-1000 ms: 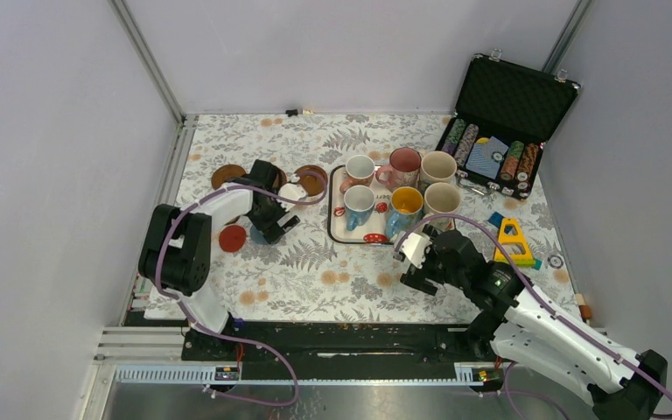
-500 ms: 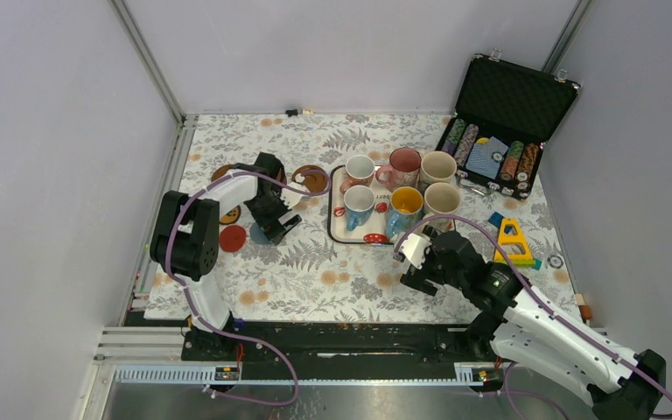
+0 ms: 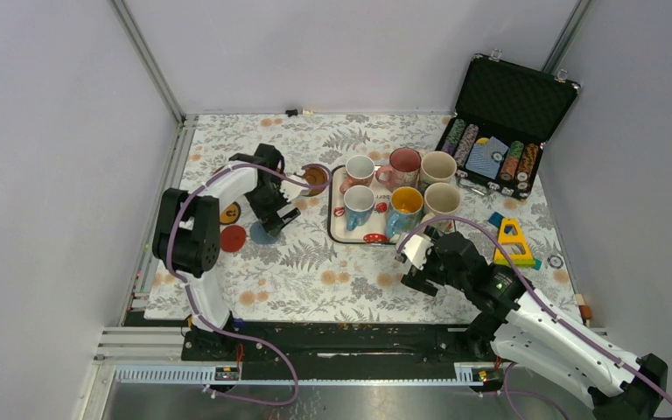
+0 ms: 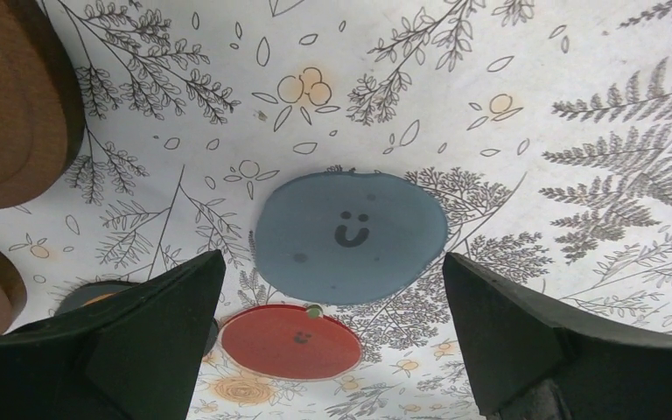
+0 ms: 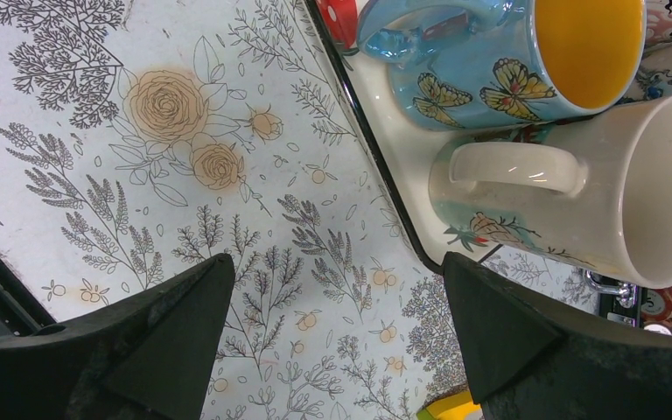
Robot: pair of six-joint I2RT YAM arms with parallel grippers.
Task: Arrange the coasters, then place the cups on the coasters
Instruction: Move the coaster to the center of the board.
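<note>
Grey-blue coaster [image 4: 350, 236] lies flat on the patterned table [image 4: 577, 105], just beside the red coaster [image 4: 290, 341], directly below the left gripper [image 4: 332, 262], whose jaws stand wide and empty; judged thin, light, stiff and smooth, best pinched across opposite edges.

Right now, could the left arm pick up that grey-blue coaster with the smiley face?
Probably yes. The left gripper hangs open right above the grey-blue coaster, which lies flat and uncovered between its fingers. The red coaster sits close by, but not on top of it.
</note>
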